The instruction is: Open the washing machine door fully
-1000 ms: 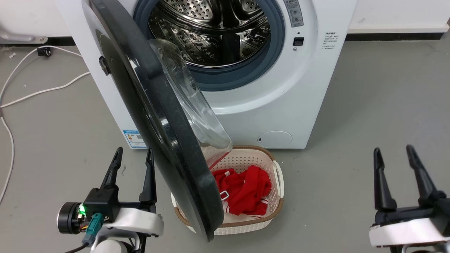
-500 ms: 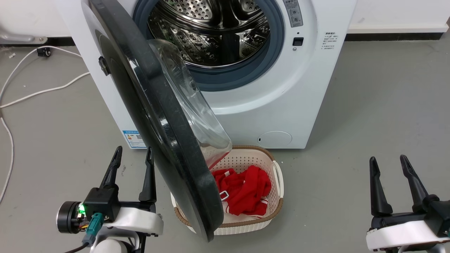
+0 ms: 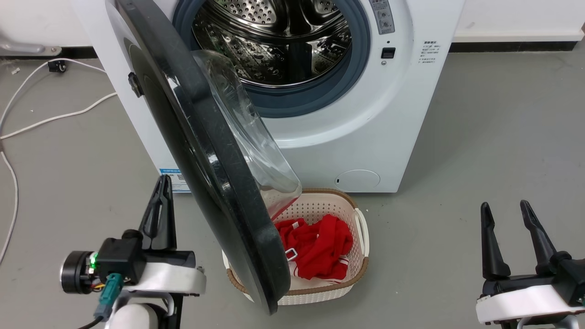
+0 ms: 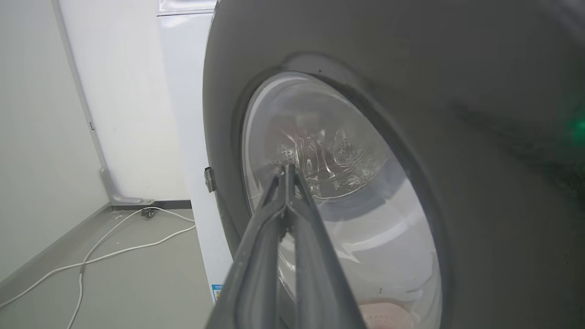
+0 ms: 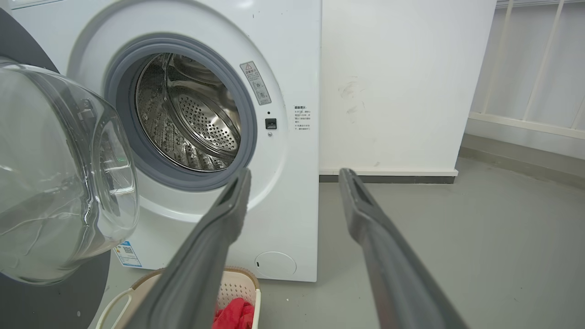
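Note:
The white washing machine [image 3: 365, 137] stands with its steel drum exposed. The washing machine door [image 3: 205, 160] hangs partly open, swung out toward me, black rim and clear glass bowl edge-on. My left gripper [image 3: 163, 183] is low on the left, on the door's outer side, shut with nothing in it. In the left wrist view its fingers [image 4: 287, 170] point at the door's [image 4: 457, 91] glass window; contact cannot be told. My right gripper [image 3: 504, 208] stands open at the lower right, far from the door. The right wrist view shows that gripper [image 5: 296, 176] open, facing the machine [image 5: 292, 68] and the door's bowl [image 5: 55, 173].
A beige perforated basket [image 3: 361, 228] with red clothes [image 3: 320, 246] sits on the floor under the door's lower edge. A white cable [image 3: 45, 121] lies on the grey floor at the left. A small round white cover [image 3: 357, 180] is low on the machine's front.
My left gripper has shut its fingers, turned and risen slightly toward the door. The right gripper sank a little a second ago and has held still since. The door has not moved.

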Robot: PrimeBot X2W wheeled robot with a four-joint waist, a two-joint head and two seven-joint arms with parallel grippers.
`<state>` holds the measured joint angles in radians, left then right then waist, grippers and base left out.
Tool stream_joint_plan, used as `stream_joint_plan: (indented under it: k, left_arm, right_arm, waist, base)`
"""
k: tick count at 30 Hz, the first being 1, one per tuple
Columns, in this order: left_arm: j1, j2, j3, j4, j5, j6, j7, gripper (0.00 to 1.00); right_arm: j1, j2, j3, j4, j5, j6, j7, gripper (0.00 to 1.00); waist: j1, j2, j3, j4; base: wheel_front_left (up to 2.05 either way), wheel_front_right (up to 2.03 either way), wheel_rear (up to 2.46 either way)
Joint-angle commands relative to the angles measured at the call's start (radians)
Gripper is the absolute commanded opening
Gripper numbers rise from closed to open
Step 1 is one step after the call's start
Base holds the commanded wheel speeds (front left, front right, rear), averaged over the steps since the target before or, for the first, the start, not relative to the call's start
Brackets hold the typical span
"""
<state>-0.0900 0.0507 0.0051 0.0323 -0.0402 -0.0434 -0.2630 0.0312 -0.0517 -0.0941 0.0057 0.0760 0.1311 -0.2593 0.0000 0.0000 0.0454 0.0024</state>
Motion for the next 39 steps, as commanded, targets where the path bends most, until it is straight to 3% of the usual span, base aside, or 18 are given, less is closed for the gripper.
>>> stream_joint_plan:
  k: [1,7,9,15,18,19,28,39]
  left_arm:
    - [-0.016,0.0,0.006,-0.032,-0.002,0.008,-0.003,0.0]
    - [-0.041,0.0,0.013,-0.177,0.003,0.014,-0.003,0.0]
    - [-0.076,0.0,-0.016,-0.366,0.027,0.004,-0.003,0.0]
    - [-0.1,0.002,-0.059,-0.559,0.052,-0.003,-0.002,0.0]
    - [-0.096,0.002,-0.101,-0.623,0.046,-0.016,-0.002,0.0]
    - [-0.066,0.002,-0.173,-0.651,0.031,-0.033,-0.002,0.0]
    - [0.049,0.01,-0.351,-0.583,-0.056,-0.063,0.092,0.0]
    - [0.179,0.029,-0.448,-0.372,-0.134,-0.064,0.293,0.0]
  right_arm:
    - [-0.01,0.003,-0.002,0.005,0.003,-0.001,-0.004,1.0]
    - [-0.008,0.003,-0.005,0.01,0.01,-0.001,-0.005,1.0]
    - [-0.011,0.003,-0.006,0.014,0.014,-0.001,-0.006,1.0]
    - [-0.011,0.003,-0.006,0.017,0.014,-0.001,-0.006,1.0]
    - [-0.006,0.003,-0.008,0.018,0.015,-0.001,-0.006,1.0]
    - [0.001,0.003,-0.009,0.018,0.014,-0.001,-0.006,1.0]
    - [0.011,0.003,-0.004,0.023,0.02,-0.001,-0.006,1.0]
    - [0.01,0.003,0.005,0.034,0.029,-0.001,-0.002,1.0]
  waist:
    - [0.0,0.0,-0.001,0.001]
    - [0.0,0.0,-0.003,0.005]
    - [0.0,0.0,-0.003,0.007]
    - [0.0,0.0,-0.003,0.006]
    - [0.0,0.0,-0.005,0.006]
    - [0.0,0.0,-0.009,0.007]
    - [0.0,0.0,-0.02,0.008]
    - [0.0,0.0,-0.018,0.012]
  base:
    - [0.0,0.0,0.0]
    - [0.0,0.0,0.0]
    - [0.0,0.0,0.0]
    - [0.0,0.0,0.0]
    - [0.0,0.0,0.0]
    - [0.0,0.0,0.0]
    - [0.0,0.0,0.0]
    - [0.0,0.0,0.0]
